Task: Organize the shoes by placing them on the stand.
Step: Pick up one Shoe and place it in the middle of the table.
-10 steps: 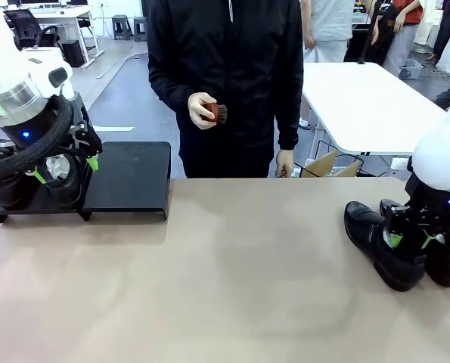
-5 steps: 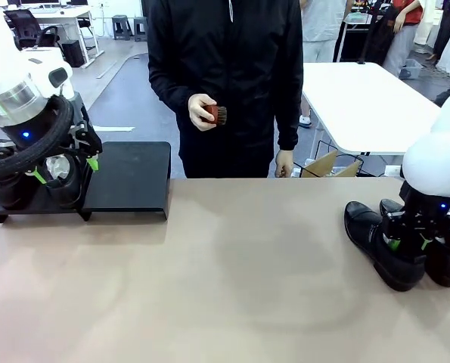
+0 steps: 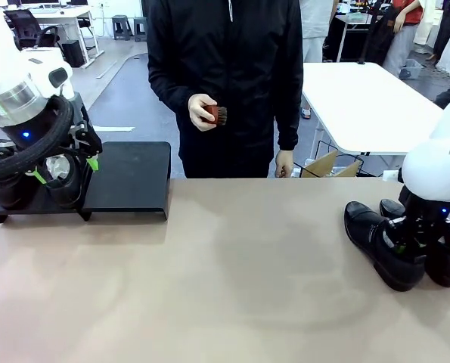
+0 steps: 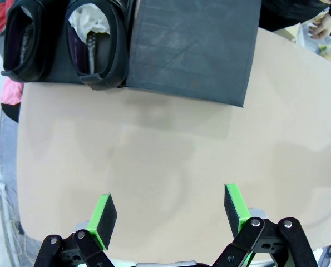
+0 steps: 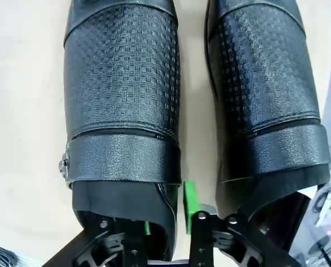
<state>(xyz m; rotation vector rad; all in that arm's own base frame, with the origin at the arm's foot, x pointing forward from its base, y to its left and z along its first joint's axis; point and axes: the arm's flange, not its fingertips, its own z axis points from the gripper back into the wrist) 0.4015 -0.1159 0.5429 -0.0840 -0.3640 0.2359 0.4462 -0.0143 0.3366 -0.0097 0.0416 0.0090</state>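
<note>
Tan desk (image 3: pixel 225 287) across foreground, matte, evenly lit, faint soft shadows. Grey floor (image 3: pixel 126 98) beyond it toward 11 o'clock, pale strip (image 3: pixel 115 128) lying on it. White table (image 3: pixel 361 98) at 2 o'clock; open cardboard box (image 3: pixel 327 162) under its near edge. Far off at 11 o'clock: black office chair (image 3: pixel 24 26), white worktable (image 3: pixel 62 13), 2 dark stools (image 3: pixel 130 26).
</note>
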